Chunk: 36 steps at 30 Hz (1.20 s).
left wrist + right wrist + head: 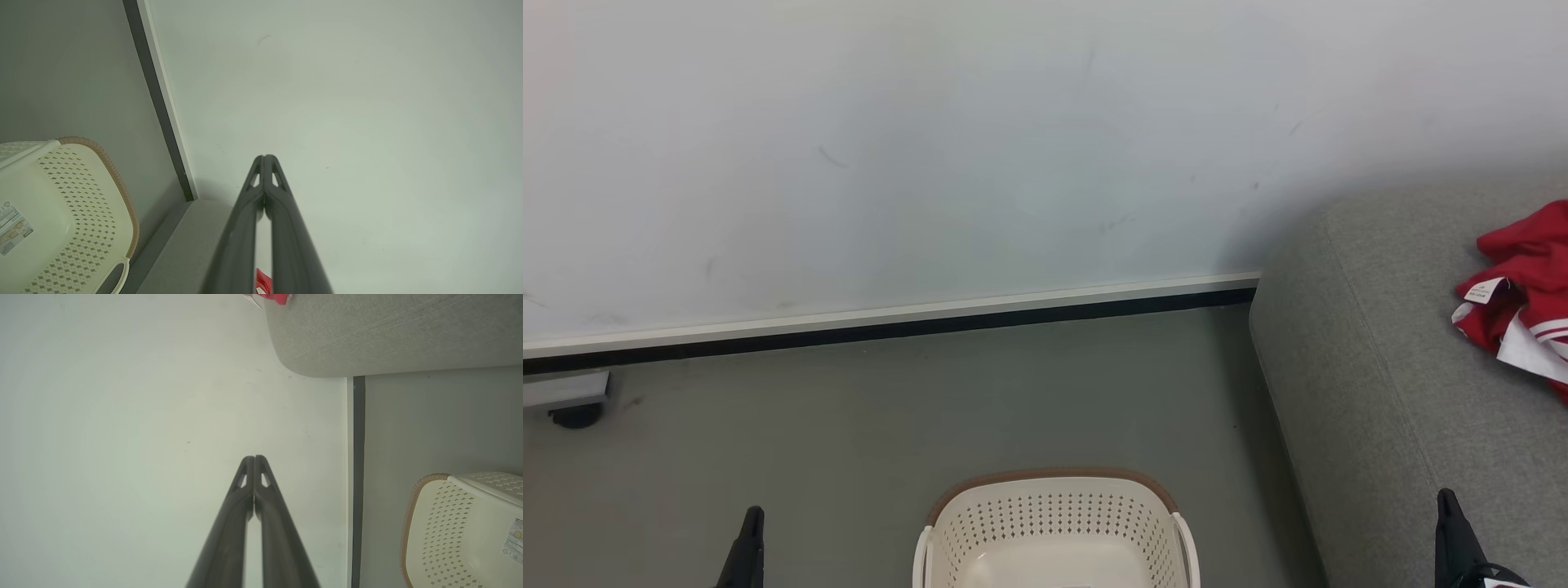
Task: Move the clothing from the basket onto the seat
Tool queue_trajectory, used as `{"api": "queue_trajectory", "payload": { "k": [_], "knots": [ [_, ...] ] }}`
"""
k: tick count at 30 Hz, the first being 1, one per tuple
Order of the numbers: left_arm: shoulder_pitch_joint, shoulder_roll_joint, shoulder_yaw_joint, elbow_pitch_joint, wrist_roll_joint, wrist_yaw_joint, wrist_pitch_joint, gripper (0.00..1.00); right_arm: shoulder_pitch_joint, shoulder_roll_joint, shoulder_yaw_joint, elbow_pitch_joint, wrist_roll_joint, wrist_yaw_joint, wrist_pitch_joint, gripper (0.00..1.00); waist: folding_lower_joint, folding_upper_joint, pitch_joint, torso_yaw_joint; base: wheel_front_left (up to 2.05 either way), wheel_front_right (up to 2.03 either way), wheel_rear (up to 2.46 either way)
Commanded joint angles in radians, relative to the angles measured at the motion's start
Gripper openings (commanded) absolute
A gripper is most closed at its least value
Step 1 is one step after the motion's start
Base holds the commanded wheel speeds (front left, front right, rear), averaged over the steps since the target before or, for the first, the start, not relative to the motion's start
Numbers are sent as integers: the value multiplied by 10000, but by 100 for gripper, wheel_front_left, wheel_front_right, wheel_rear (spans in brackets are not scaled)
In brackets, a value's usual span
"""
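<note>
I read this as the end of the job, or very close to it. The red fabric clothing with white panels and a small white tag (pixel 1523 286) lies crumpled on the large grey woven-fabric sofa (pixel 1364 367), at the right edge of the head view. The oval cream plastic basket with perforated walls and a brown rim (pixel 1054 514) stands on the grey floor (pixel 849 457) beside the sofa, and what I can see of its inside is bare.

Both the left jaws and the right jaws are closed tip to tip, holding nothing and pointing at the pale wall (pixel 931 163).

Before calling it done, I'd tilt down and check the basket's near half. If a garment is left there, I'd need to open one set of jaws and reach in.

The head view cuts off that near half, and the frame edge crops the clothing. In the left wrist view a red sliver shows low between the fingers (pixel 241 228). I take it for the garment beyond, not something gripped.
</note>
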Motion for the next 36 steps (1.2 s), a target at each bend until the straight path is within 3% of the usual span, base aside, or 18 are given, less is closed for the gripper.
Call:
{"api": "queue_trajectory", "payload": {
  "k": [1,36],
  "knots": [
    [-78,48,18,22,-32,-24,17,0,-61,33,-20,-12,-49,4,25,0,0,0,0,0,0,0,0],
    [-78,48,17,21,-33,-24,17,0,-68,65,-66,-7,-76,4,66,0,0,0,0,0,0,0,0]
  ]
}}
